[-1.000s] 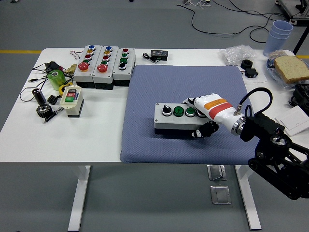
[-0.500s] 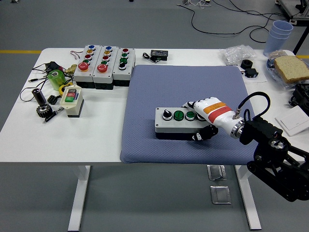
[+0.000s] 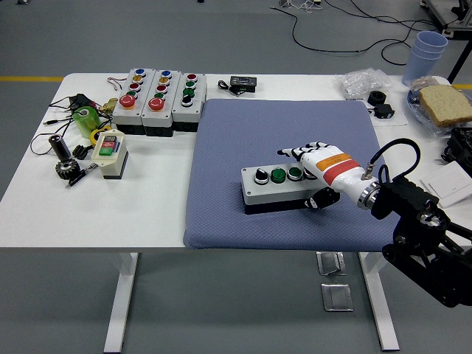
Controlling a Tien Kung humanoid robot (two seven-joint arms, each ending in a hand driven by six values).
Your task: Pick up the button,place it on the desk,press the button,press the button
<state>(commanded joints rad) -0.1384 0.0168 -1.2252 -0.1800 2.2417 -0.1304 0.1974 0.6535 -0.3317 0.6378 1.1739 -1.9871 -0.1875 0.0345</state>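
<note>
1. The button box looks rigid, boxy and fairly light, likely smooth-sided; its short ends seem the best places to take hold.
2. It is grey-topped with a black base, a selector knob and green buttons.
3. It sits lower centre on the blue mat.
4. The right hand is open at its right end.

Probably a robotics lab: grey floor strewn with cables, switch boxes on a white counter.
</note>
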